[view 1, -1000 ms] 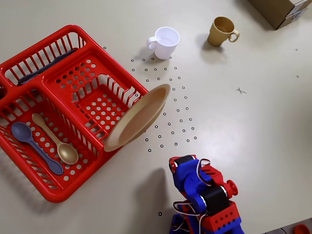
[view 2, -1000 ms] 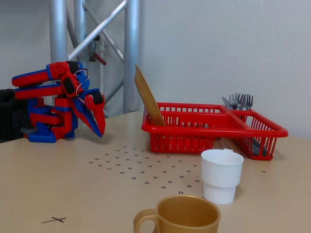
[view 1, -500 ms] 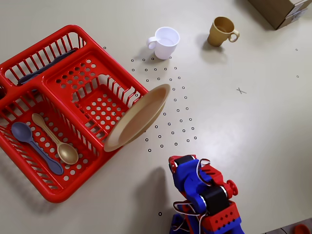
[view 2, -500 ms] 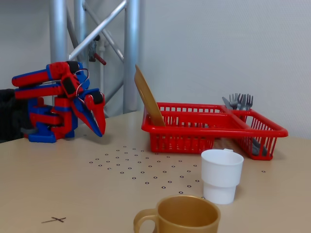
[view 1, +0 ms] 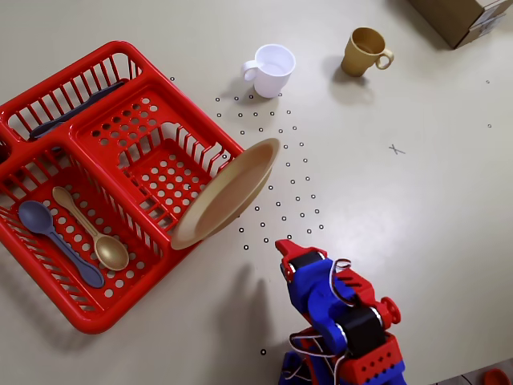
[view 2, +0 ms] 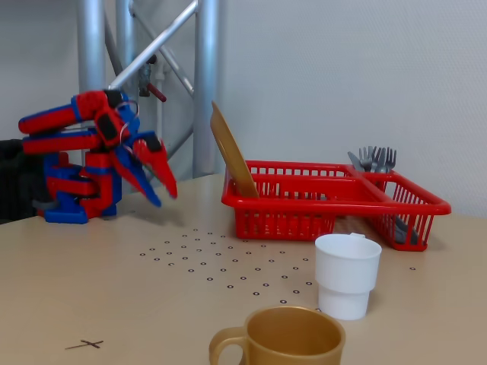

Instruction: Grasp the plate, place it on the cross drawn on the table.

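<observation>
The tan-yellow plate [view 1: 228, 192] stands tilted on its edge, leaning against the near wall of a red dish basket [view 1: 48, 88]; in the fixed view the plate [view 2: 232, 156] rises above the basket [view 2: 327, 205]. The cross [view 1: 396, 149] is a small pen mark on the bare table [view 1: 433, 241], right of the dot grid; it also shows in the fixed view [view 2: 91, 344]. My red-and-blue gripper [view 1: 282, 245] hangs above the table just right of the plate, apart from it. In the fixed view the gripper [view 2: 165, 198] points down, slightly open and empty.
A white mug [view 1: 272, 69] and a tan mug [view 1: 365, 50] stand at the far side. The basket holds a tan spoon [view 1: 96, 237], a grey-blue spoon [view 1: 56, 237] and forks [view 2: 373, 160]. A cardboard box [view 1: 465, 16] sits in the far right corner.
</observation>
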